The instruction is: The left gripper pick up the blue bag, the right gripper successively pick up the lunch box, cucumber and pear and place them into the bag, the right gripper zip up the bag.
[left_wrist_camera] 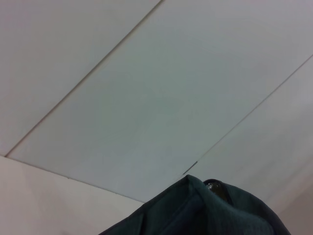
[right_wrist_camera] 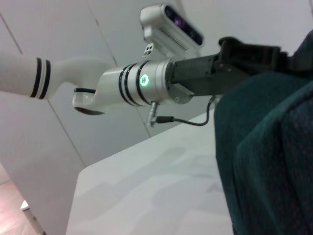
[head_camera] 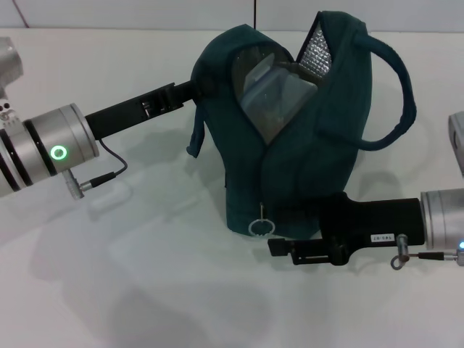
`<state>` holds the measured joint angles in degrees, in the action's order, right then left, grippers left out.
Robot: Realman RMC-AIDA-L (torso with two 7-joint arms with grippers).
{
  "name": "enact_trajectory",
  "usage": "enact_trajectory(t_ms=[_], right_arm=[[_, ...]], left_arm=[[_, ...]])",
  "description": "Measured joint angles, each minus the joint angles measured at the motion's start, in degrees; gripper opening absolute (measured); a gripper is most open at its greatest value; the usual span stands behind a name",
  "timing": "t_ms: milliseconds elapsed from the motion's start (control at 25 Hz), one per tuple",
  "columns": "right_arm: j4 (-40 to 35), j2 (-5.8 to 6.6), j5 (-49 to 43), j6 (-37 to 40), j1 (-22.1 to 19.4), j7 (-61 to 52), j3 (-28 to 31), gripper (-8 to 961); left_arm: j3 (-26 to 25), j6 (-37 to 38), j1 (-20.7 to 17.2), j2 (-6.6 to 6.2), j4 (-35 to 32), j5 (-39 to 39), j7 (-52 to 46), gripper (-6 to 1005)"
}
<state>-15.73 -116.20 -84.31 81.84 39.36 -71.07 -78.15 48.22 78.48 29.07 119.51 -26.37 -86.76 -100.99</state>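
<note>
The blue bag (head_camera: 304, 159) stands upright on the white table, its zipper open down to the metal ring pull (head_camera: 261, 227) near its base. The clear lunch box (head_camera: 279, 90) leans inside the opening against the silver foil lining (head_camera: 315, 51). My left gripper (head_camera: 190, 90) is shut on the bag's upper left edge and holds it up; it also shows in the right wrist view (right_wrist_camera: 249, 54). My right gripper (head_camera: 279, 246) is low at the bag's front base, just right of and below the ring pull. The cucumber and pear are out of view.
One loop handle (head_camera: 399, 94) sticks out to the bag's right and the other (head_camera: 196, 138) hangs on its left. The white table (head_camera: 145, 290) spreads around the bag. The left wrist view shows only bag fabric (left_wrist_camera: 210, 215), wall and a corner of the table.
</note>
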Motion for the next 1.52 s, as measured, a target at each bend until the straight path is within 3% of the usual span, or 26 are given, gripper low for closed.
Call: enact_trajectory(t_ms=[120, 760, 920, 1520], right_arm=[[-0.4, 0.01, 1.9, -0.6, 0.1, -0.8, -2.9, 644], [-1.1, 0.01, 5.6, 2.5, -0.8, -1.9, -8.2, 649], [-0.9, 0.01, 7.6, -1.4, -1.2, -1.9, -8.9, 649], [-1.3, 0.01, 8.7, -3.5, -1.3, -2.9, -11.3, 650]], left_arm=[[0.0, 0.0, -0.1, 0.01, 0.0, 0.0, 0.0, 56], [-0.1, 0.1, -0.4, 0.05, 0.1, 0.4, 0.6, 55], [-0.1, 0.2, -0.4, 0.04, 0.1, 0.5, 0.6, 55], [0.0, 0.2, -0.4, 0.01, 0.4, 0.7, 0.7, 55]])
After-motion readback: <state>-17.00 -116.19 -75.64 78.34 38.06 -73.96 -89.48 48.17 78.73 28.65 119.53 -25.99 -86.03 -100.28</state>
